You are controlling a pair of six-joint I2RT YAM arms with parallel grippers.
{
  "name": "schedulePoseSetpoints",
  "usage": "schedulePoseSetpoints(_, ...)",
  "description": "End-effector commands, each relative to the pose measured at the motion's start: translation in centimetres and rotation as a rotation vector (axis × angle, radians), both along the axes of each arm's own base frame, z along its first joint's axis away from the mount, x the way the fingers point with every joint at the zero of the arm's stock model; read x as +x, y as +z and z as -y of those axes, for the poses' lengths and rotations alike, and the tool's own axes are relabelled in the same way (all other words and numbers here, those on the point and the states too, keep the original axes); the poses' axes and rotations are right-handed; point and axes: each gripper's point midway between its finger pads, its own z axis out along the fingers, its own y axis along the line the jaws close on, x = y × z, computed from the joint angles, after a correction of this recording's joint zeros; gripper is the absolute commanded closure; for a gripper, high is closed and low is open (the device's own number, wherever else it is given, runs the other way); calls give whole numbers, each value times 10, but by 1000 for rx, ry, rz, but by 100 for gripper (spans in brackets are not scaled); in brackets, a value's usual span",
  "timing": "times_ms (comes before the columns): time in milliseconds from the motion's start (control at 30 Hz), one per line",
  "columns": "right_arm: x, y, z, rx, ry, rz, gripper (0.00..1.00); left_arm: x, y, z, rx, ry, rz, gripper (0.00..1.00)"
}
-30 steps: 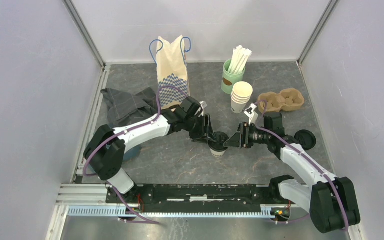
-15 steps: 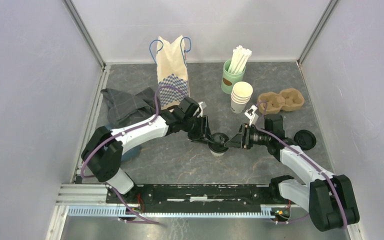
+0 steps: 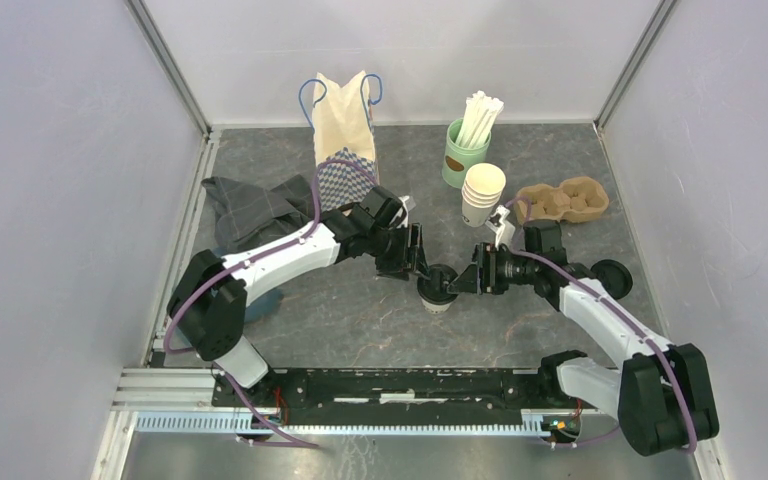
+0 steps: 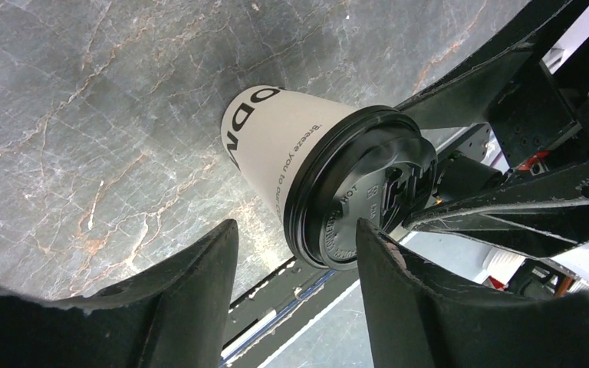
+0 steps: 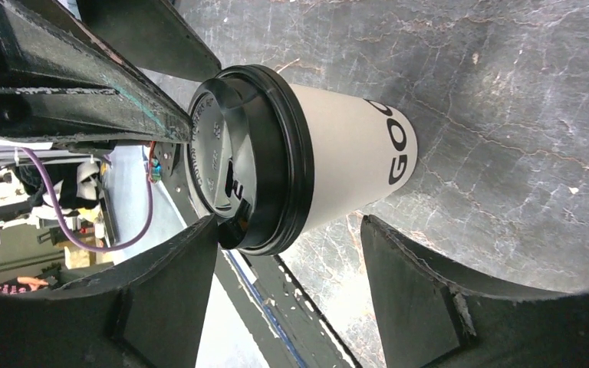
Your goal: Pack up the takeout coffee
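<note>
Dark grey marbled bench (image 3: 360, 330) under all. Tall cream paper bag with blue handles (image 3: 345, 135) behind and left of the small white paper cup with black print and round black plastic lid (image 3: 437, 292); crumpled grey cloth (image 3: 255, 210) further left of that cup. Behind and right of it: brown pulp carrier (image 3: 565, 200), green cup of white straws (image 3: 463, 155), stack of lidless white paper cups (image 3: 483, 195). Lidded cup itself upright, mid-bench. Left pincer (image 3: 422, 262) and right pincer (image 3: 468, 280) flanking its lid, both spread and released, clamping nothing. Loose black lid (image 3: 612, 278) well right.

Left claw (image 3: 425, 271), right claw (image 3: 462, 282): jaws spread, facing.
</note>
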Motion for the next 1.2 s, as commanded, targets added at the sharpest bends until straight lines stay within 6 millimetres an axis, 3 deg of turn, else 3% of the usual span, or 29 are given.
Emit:
schedulePoseSetpoints(0,8,1,0,-80,6,29,25,3,13,-3,-2,-27,59,34)
schedulePoseSetpoints(200,12,5,-2,-85,-26,21,26,-10,-3,3,-50,-42,-12,36)
schedulePoseSetpoints(333,12,8,-3,-62,-65,9,27,-11,-5,16,-122,-32,-54,39)
schedulePoseSetpoints(500,10,8,-3,-29,-113,4,36,-10,-4,30,-146,-27,-69,43)
schedulePoseSetpoints(667,19,13,4,-50,-173,37,41,-7,-3,53,-154,-37,-61,46)
schedulePoseSetpoints(1033,46,-4,68,-173,-370,63,40,27,0,113,-155,-47,-4,48)
schedulePoseSetpoints(1167,48,1,70,-191,-325,78,35,34,4,109,-120,-15,39,45)
